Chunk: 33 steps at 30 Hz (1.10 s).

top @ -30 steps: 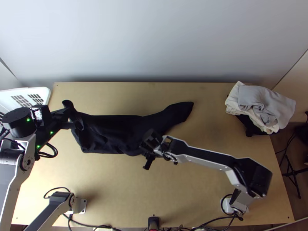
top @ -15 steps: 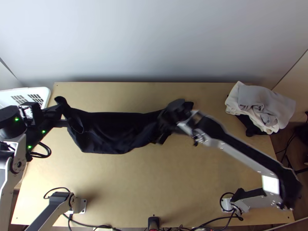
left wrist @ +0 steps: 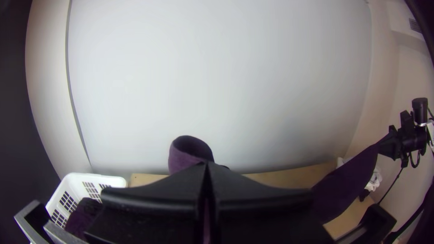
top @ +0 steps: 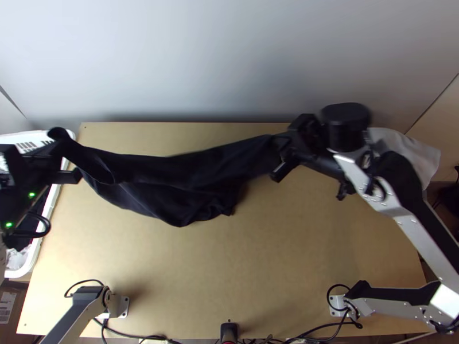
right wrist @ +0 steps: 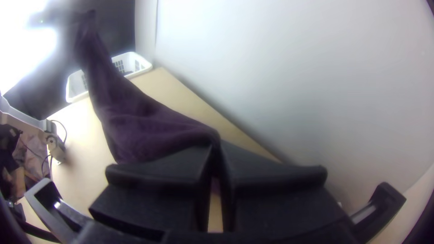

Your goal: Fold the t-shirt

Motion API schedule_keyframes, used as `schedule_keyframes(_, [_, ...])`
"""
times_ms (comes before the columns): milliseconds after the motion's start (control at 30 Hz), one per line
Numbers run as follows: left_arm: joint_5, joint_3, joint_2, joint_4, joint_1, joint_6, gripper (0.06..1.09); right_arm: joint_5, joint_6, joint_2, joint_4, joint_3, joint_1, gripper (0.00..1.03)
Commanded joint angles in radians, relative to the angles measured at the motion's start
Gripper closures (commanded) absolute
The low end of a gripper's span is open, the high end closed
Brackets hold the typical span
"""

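The dark t-shirt stretches across the surface in a long, loosely bunched band, its two ends raised and its middle sagging toward the near side; whether the lowest folds touch the wood, I cannot tell. At one end the left pincer is closed on the fabric near the surface's left edge, and a curled loop of cloth stands up past its tips in the left wrist view. At the other end the right pincer is clamped on the shirt, right of the middle and toward the far side. Near the left pincer, a white slatted basket stands along the surface's left edge with dark stuff inside. Over at the far right, pale cloth lies heaped partly behind the right arm. A plain, light wall rises beyond the surface's far edge.
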Motion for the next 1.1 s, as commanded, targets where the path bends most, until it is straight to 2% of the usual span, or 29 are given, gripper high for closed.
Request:
schedule_keyframes(0, [-0.002, 0.122, 0.000, -0.012, 0.030, 0.027, 1.05, 0.050, -0.010, -0.076, -0.021, 0.061, -0.009, 1.00])
schedule_keyframes(267, [-0.003, 0.255, 0.006, 0.040, 0.082, 0.041, 1.05, 0.170, -0.079, -0.173, 0.059, 0.065, 0.026, 1.00])
schedule_keyframes(500, [-0.005, 0.355, 0.003, 0.063, 0.095, 0.044, 1.05, 0.233, -0.142, -0.226, 0.139, 0.072, 0.048, 1.00])
schedule_keyframes(700, [-0.006, 0.444, 0.003, 0.071, 0.116, 0.049, 1.05, 0.247, -0.191, -0.277, 0.208, 0.072, 0.060, 1.00])
schedule_keyframes(1067, [-0.006, 0.511, -0.040, 0.050, 0.122, 0.073, 1.05, 0.248, -0.191, -0.368, 0.198, 0.068, 0.066, 1.00])
